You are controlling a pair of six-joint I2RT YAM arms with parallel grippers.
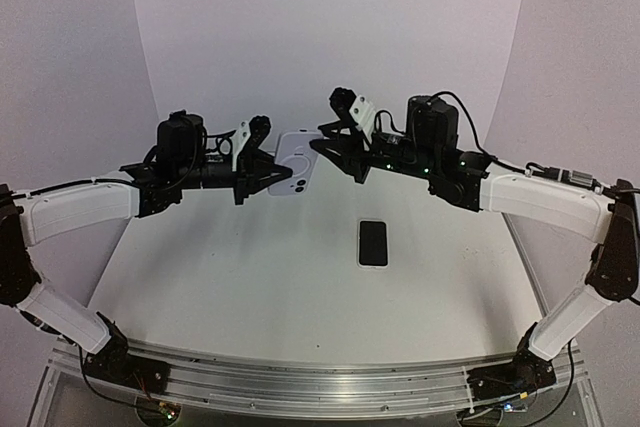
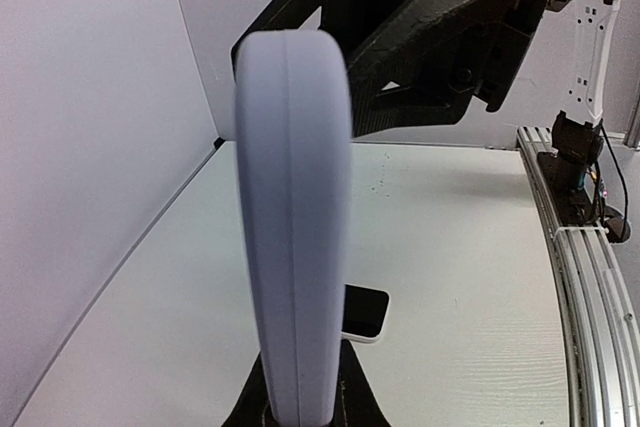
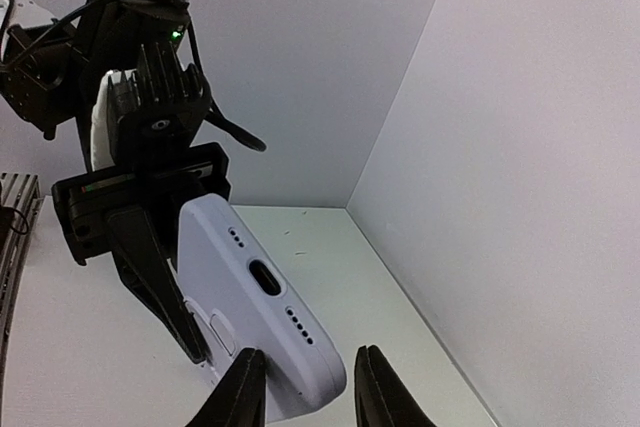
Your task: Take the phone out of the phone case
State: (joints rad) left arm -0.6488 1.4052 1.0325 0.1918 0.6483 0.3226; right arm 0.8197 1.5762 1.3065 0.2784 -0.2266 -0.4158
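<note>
The lavender phone case [image 1: 295, 164] is held upright in the air above the far middle of the table. My left gripper [image 1: 262, 162] is shut on it from the left. In the left wrist view the case's edge [image 2: 295, 227] rises between my black fingers [image 2: 362, 399]. The black-screened phone [image 1: 373, 242] lies flat on the table, out of the case; it also shows in the left wrist view [image 2: 365, 312]. My right gripper [image 1: 330, 142] is open at the case's right side. In the right wrist view the case's lower corner [image 3: 250, 297] sits between my spread fingertips [image 3: 245, 387], with a gap on the right.
The white table [image 1: 250, 277] is closed in by pale walls at the back and both sides. An aluminium rail [image 1: 330, 382] runs along the near edge, with both arm bases on it. The right arm's gripper body [image 2: 420, 37] hangs close beside the case.
</note>
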